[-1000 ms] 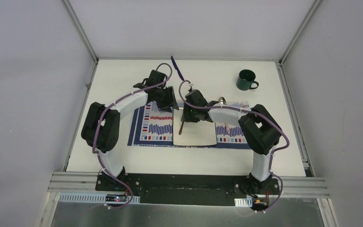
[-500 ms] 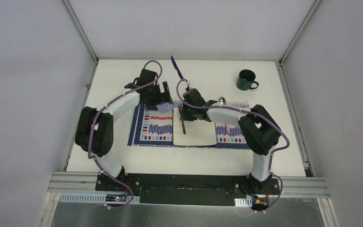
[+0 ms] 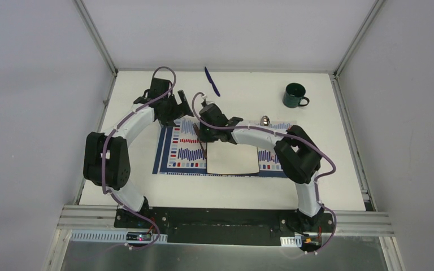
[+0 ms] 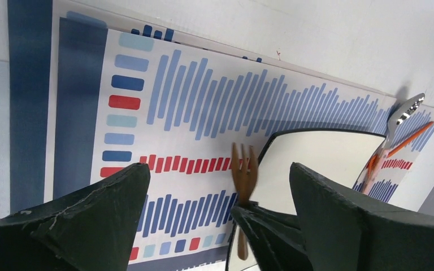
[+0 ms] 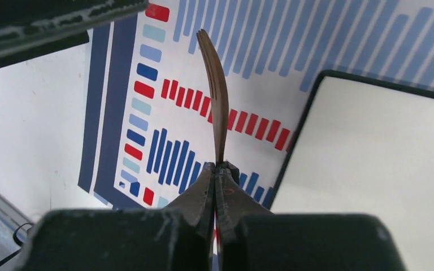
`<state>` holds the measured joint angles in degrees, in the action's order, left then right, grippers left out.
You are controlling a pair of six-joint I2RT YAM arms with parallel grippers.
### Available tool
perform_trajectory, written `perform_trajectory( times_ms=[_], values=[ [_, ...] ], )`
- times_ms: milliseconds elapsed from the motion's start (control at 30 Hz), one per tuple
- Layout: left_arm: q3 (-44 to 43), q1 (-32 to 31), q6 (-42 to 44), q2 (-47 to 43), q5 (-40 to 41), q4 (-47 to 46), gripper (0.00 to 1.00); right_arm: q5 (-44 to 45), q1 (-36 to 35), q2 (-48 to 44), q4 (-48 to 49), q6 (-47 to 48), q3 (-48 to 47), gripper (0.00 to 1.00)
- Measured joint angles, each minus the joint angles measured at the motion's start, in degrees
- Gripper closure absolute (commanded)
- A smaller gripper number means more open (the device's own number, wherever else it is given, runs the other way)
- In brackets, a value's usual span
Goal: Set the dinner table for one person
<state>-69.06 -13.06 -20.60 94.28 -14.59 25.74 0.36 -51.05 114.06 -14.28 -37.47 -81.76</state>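
Note:
My right gripper (image 3: pixel 203 134) is shut on a brown wooden fork (image 3: pixel 204 148) and holds it over the left part of the striped placemat (image 3: pixel 183 152), just left of the square white plate (image 3: pixel 233 160). In the right wrist view the fork (image 5: pixel 215 90) sticks out of the shut right gripper (image 5: pixel 217 169), tines away from me. My left gripper (image 3: pixel 182 108) stands open at the placemat's far left corner, holding nothing. In its wrist view the left gripper (image 4: pixel 219 169) frames the fork (image 4: pixel 244 174) without touching it. All of this lies on the white dinner table (image 3: pixel 141 189).
A dark green mug (image 3: pixel 294 95) stands at the back right. A blue utensil (image 3: pixel 212 81) lies near the far edge. A metal spoon (image 3: pixel 266 119) with a pale pink handle (image 4: pixel 409 138) rests at the placemat's far right corner. Aluminium rails border the tabletop.
The left gripper opened and drew back toward the far left. The right gripper shut on the fork and carried it left, from over the plate to over the placemat.

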Motion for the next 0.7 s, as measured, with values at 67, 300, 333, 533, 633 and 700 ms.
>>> perform_trajectory(
  times_ms=[67, 300, 333, 533, 633, 700],
  values=[
    [0.00, 0.04, -0.07, -0.24, 0.02, 0.09, 0.01, 0.74, -0.70, 1.62, -0.09, -0.20, -1.29, 1.00],
    [0.00, 0.04, -1.05, -0.76, -0.02, 0.22, 0.01, 3.67, -2.86, 6.45, 1.03, -1.70, -1.97, 1.00],
    [0.00, 0.04, -1.11, -0.76, -0.02, 0.22, 0.01, 4.11, -2.99, 7.04, 1.25, -2.03, -2.10, 1.00],
    [0.00, 0.04, -1.31, -0.79, -0.04, 0.24, 0.01, 6.40, -3.02, 7.93, 2.91, -3.78, -2.91, 0.99],
    [0.00, 0.04, -1.31, -0.79, -0.09, 0.24, 0.01, 6.56, -3.08, 8.59, 3.43, -4.50, -3.65, 0.85],
    [0.00, 0.04, -1.31, -0.79, -0.28, 0.24, 0.01, 6.49, -3.23, 8.79, 3.76, -4.70, -3.85, 0.73]
  ],
)
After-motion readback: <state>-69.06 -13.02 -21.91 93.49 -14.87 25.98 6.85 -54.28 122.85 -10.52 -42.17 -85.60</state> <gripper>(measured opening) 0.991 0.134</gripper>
